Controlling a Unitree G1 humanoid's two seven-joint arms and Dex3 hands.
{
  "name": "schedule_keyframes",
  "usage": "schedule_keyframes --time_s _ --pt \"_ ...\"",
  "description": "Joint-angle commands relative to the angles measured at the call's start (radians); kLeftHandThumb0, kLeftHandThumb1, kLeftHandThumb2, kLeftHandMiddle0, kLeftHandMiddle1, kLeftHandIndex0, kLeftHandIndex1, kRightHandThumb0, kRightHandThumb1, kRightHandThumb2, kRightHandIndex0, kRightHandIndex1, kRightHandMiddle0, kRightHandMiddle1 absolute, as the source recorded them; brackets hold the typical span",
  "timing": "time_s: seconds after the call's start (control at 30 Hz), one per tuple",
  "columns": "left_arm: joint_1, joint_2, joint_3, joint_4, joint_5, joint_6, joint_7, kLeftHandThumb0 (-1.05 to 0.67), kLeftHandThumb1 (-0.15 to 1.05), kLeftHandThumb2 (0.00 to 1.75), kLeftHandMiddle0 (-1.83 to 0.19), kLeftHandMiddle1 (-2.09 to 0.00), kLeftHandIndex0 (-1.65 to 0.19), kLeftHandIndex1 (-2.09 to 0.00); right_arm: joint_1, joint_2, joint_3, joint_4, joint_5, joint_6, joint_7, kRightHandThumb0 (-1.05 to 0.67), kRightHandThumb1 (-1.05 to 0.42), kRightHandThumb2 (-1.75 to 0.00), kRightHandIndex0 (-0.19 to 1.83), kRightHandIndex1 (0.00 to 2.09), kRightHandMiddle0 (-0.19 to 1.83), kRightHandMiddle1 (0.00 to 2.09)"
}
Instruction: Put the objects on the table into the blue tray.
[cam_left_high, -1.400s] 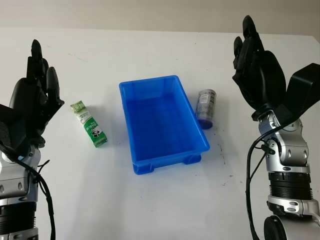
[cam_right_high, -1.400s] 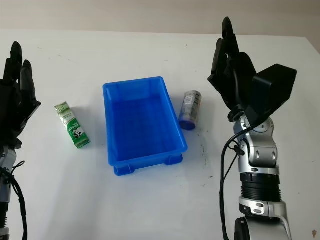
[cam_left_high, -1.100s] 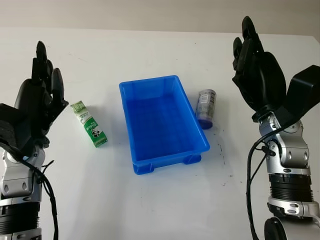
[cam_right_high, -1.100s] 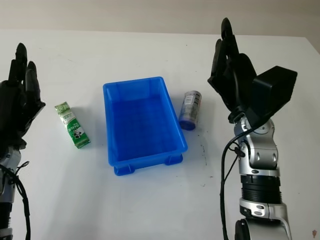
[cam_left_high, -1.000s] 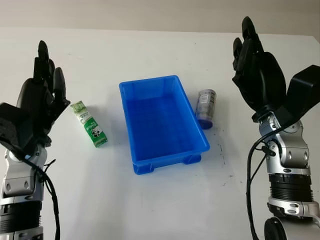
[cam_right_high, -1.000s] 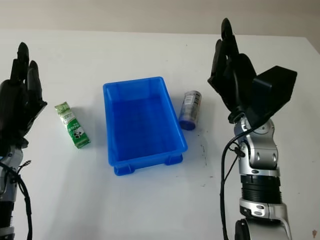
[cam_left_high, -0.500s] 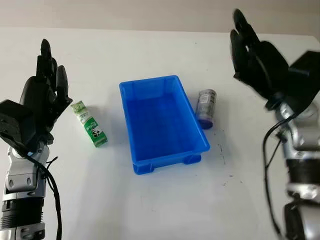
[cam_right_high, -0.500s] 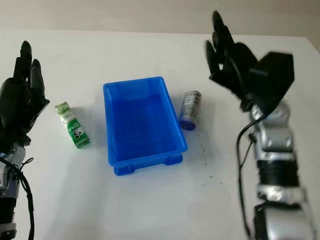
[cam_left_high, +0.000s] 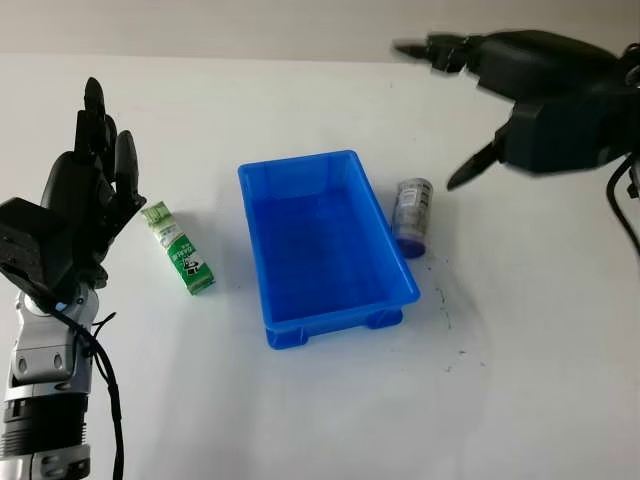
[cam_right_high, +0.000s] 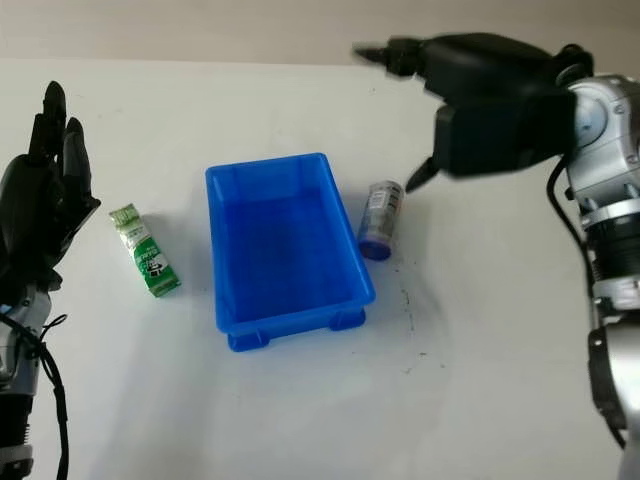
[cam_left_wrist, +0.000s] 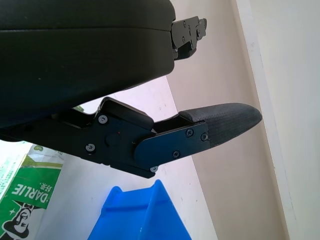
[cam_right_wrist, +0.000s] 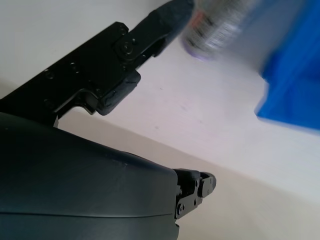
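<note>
A blue tray (cam_left_high: 300, 163) stands open and empty mid-table. Left of it lies a green toothpaste carton (cam_left_high: 180, 248), also seen in the left wrist view (cam_left_wrist: 25, 200) beside the tray's corner (cam_left_wrist: 145, 215). Against the tray's right wall lies a silver can with a purple end (cam_left_high: 411, 215), blurred in the right wrist view (cam_right_wrist: 220, 25). My left hand (cam_left_high: 100, 130) is raised just left of the carton, open, holding nothing. My right hand (cam_left_high: 445, 110) hovers level above and behind the can, open, with its thumb hanging down beside the can.
The white table (cam_left_high: 330, 400) stretches wide in front of the tray and to the right of the can. A beige wall (cam_left_high: 250, 25) runs along the table's far edge.
My right hand has swung from upright to level and reached left, over the can. The left hand crept slightly nearer the carton. Tray, carton and can have not moved.
</note>
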Motion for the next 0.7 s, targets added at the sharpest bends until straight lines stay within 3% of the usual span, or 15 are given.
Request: schedule_keyframes --time_s 0.0,0.27,0.67 --pt "-0.011 0.012 0.002 -0.005 0.003 -0.002 -0.004 -0.87 1.05 0.72 0.19 0.00 0.19 0.00 -0.040 -0.033 0.028 0.031 -0.051 -0.057 -0.031 -0.74 -0.61 -0.06 0.16 0.11 0.23 0.10" --pt "-0.005 0.017 0.009 -0.006 0.001 -0.005 -0.006 -0.87 1.05 0.72 0.19 0.00 0.19 0.00 -0.088 -0.054 0.121 0.133 -0.221 -0.246 -0.164 -0.66 -0.61 -0.06 0.26 0.09 0.32 0.08" --pt "-0.010 0.018 0.008 0.002 0.000 -0.006 -0.011 -0.86 1.05 0.73 0.19 0.00 0.19 0.00 -0.006 -0.020 0.130 0.129 -0.206 -0.252 -0.175 -0.53 -0.65 -0.06 0.30 0.07 0.35 0.06"
